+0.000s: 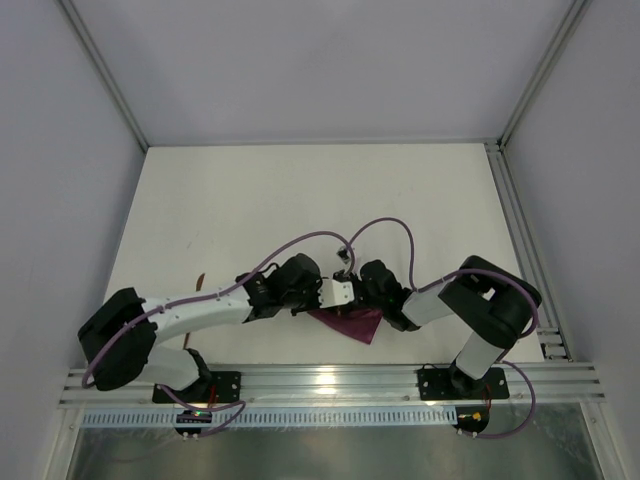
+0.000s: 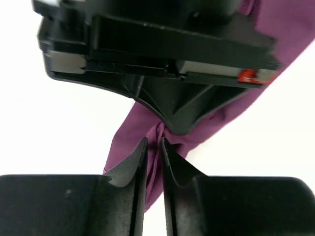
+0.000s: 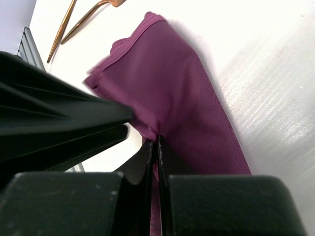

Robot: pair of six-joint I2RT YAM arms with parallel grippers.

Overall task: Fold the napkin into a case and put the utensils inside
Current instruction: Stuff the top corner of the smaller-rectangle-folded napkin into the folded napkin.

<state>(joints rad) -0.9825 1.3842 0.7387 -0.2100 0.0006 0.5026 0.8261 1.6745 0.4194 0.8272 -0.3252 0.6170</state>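
Two copper utensils (image 3: 69, 24) lay on the white table (image 1: 300, 200), well to the left of the plum-purple napkin (image 1: 352, 323). The left gripper (image 2: 155, 143) stood narrowly parted, with a napkin fold between its jaws. The napkin lay bunched near the table's front edge, under both grippers. The right gripper (image 3: 154, 143) was closed on the napkin's edge.
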